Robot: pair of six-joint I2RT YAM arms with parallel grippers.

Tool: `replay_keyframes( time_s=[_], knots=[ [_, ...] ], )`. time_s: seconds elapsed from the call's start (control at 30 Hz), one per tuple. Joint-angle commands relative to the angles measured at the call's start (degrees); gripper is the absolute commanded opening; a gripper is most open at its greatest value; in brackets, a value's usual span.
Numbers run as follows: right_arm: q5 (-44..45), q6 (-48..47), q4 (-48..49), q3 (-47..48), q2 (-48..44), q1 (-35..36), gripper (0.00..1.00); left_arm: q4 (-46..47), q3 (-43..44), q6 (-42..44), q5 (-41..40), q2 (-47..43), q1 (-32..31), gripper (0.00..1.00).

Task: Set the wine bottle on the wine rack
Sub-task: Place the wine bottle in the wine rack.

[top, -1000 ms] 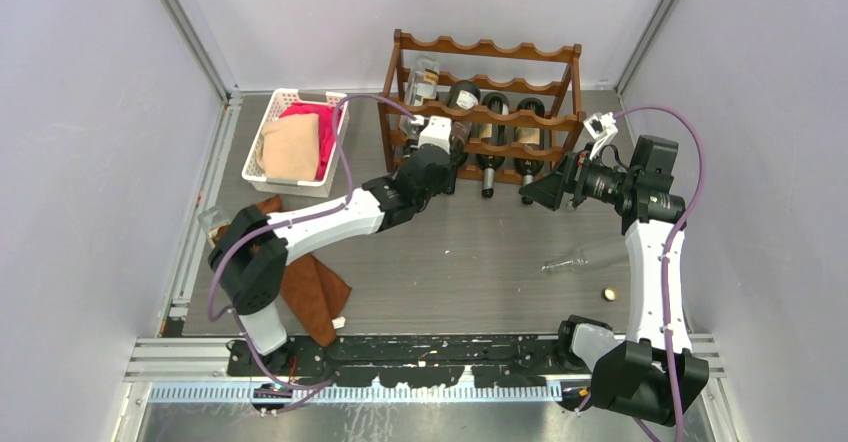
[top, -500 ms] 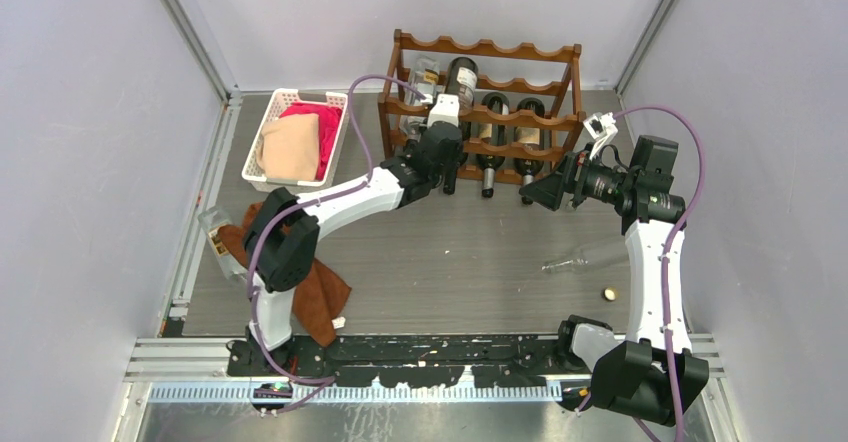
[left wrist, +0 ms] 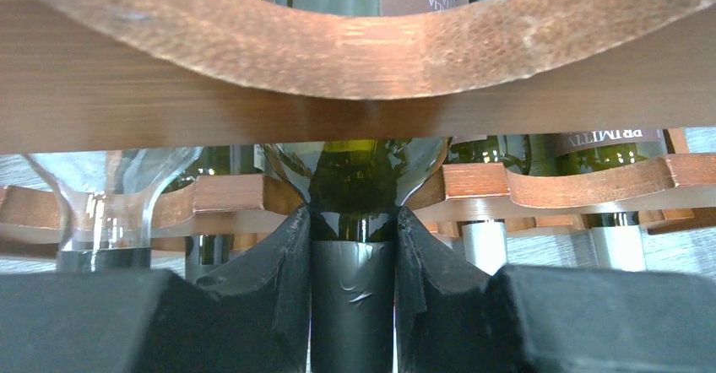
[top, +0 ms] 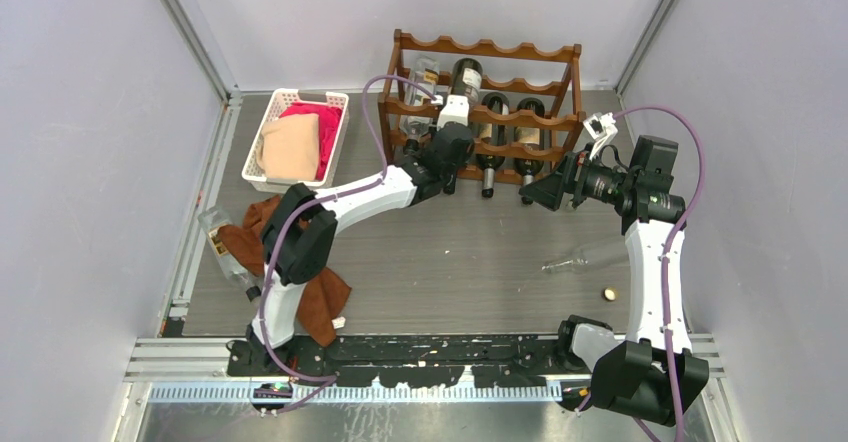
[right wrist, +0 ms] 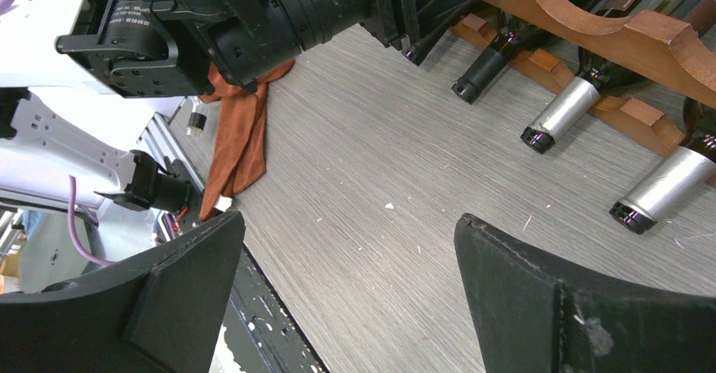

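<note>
Tightly, wine bottle (left wrist: 353, 175) neck in left hand (left wrist: 353, 231), at wine rack (left wrist: 355, 94)

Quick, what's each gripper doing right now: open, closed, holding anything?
Left gripper: closed on the neck of the dark green wine bottle.
Right gripper: open, holding nothing.

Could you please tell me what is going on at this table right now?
The left tool is shut on the neck of a dark green wine bottle, whose body reaches into the wine rack behind its scalloped front rail. The right tool stands open near the rack's right end, holding nothing. Other bottles lie on the lower tier, and a clear bottle lies on the table.
</note>
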Motion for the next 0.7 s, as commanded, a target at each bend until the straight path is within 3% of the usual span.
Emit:
replay_keyframes(
  time_s=[0.0, 0.67],
  knots=[
    [-0.9, -0.4, 0.7, 1.5, -0.7, -0.1, 1.00, 9.8, 5.4, 0.2, -4.1, -0.4, 0.8, 0.00],
    [-0.9, -0.5, 0.7, 1.5, -0.7, -0.1, 1.00, 9.0, 8.2, -0.9, -5.4, 2.4, 1.3, 0.02]
  ],
)
